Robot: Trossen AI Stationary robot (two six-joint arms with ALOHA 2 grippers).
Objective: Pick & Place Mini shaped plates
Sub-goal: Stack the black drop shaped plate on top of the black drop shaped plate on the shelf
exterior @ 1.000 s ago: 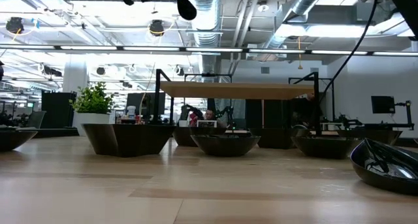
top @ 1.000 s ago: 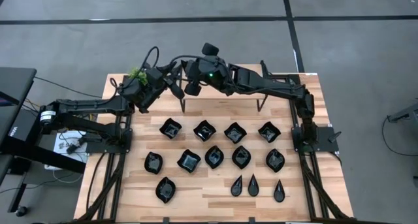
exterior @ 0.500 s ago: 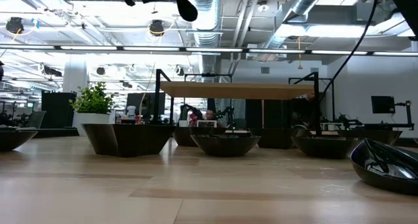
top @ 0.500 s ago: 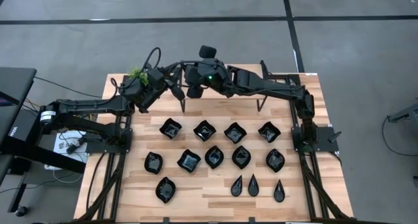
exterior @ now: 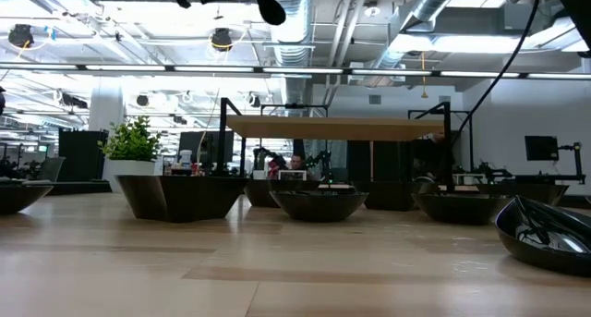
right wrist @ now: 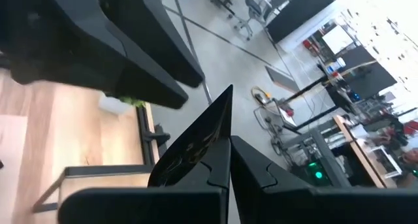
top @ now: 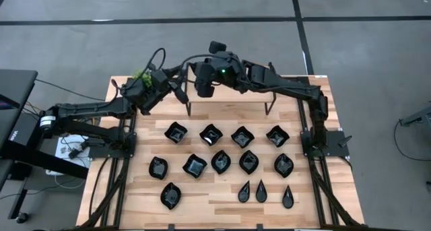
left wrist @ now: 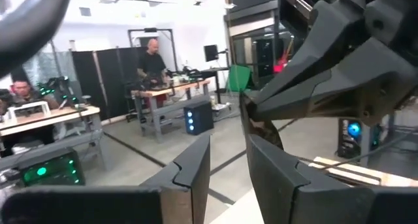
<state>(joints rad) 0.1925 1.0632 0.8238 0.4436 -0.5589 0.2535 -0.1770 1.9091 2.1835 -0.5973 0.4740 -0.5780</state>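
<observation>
Several glossy black mini shaped plates (top: 221,161) lie flat in rows on the wooden table (top: 135,204): wavy squares, leaf ovals and narrow teardrops (top: 260,191). Both grippers meet high above the table's far edge. My right gripper (right wrist: 230,136) reaches in from the right and is shut on one black plate (right wrist: 196,142). My left gripper (left wrist: 228,149) stands open close in front of it, facing it from the left. The plate's edge (left wrist: 243,116) shows just beyond the gap of the left fingers. I cannot tell whether they touch it. My right gripper pinches the plate between its two fingers, and the plate sticks out past the fingertips (right wrist: 219,106). The fingers come roughly level from the table's right side. The plate stands on edge, lifted clear and high above the table.
A small wooden shelf on thin dark legs (exterior: 337,128) stands at the table's far side below the grippers. A green potted plant (top: 141,76) sits at the far left corner under my left arm. People work at benches in the room beyond (left wrist: 151,64).
My right gripper has rolled a little about its own pointing line while staying shut on the plate, close to my left gripper. The plates on the table have not moved.
</observation>
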